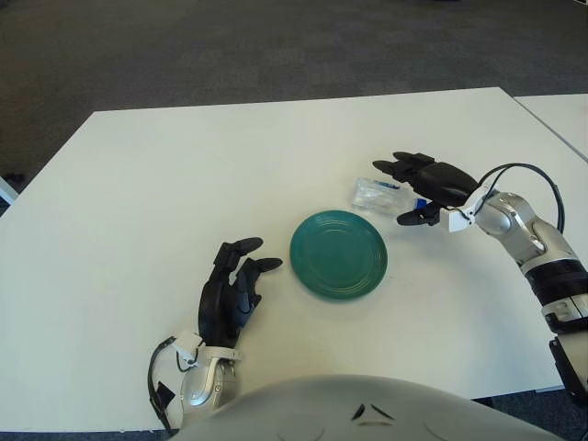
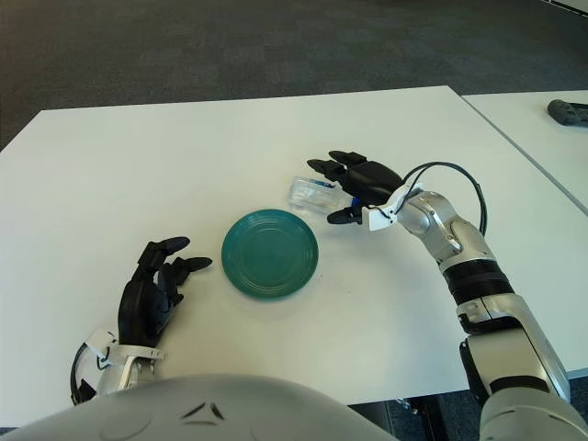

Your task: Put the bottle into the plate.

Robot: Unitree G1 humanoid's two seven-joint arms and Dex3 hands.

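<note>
A clear plastic bottle [image 1: 377,193] lies on its side on the white table, just beyond the right rim of the green plate [image 1: 338,254]; its blue cap end points toward my right hand. My right hand [image 1: 393,193] reaches in from the right and straddles that end. Its fingers [image 1: 395,166] stretch over the bottle's far side and the thumb [image 1: 412,218] sits on the near side, spread and not clamped. My left hand [image 1: 234,289] shows to the left of the plate near the table's front edge, fingers relaxed and holding nothing.
The white table [image 1: 184,184] ends at a dark carpet beyond its far edge. A second white table [image 2: 542,129] stands to the right with a dark object [image 2: 570,112] on it. A black cable [image 1: 524,176] loops over my right wrist.
</note>
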